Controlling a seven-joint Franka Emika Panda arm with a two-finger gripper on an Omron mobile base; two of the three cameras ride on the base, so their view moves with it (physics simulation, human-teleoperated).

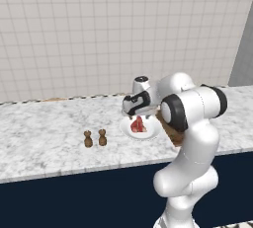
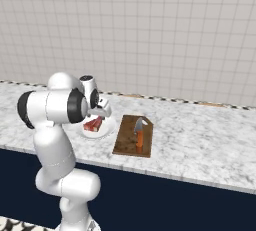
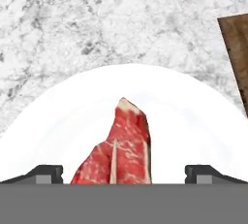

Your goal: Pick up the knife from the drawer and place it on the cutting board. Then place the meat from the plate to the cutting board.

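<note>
While fingers [image 3: 48, 173] straddle meat [image 3: 121, 152] on plate [image 3: 193, 121], no writing legible.

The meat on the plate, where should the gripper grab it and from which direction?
Probably across the meat's broad middle, coming straight down from above. It lies flat on the shallow white plate and narrows to a point at one end. The open gripper already straddles the wide part, one fingertip on each side.
</note>
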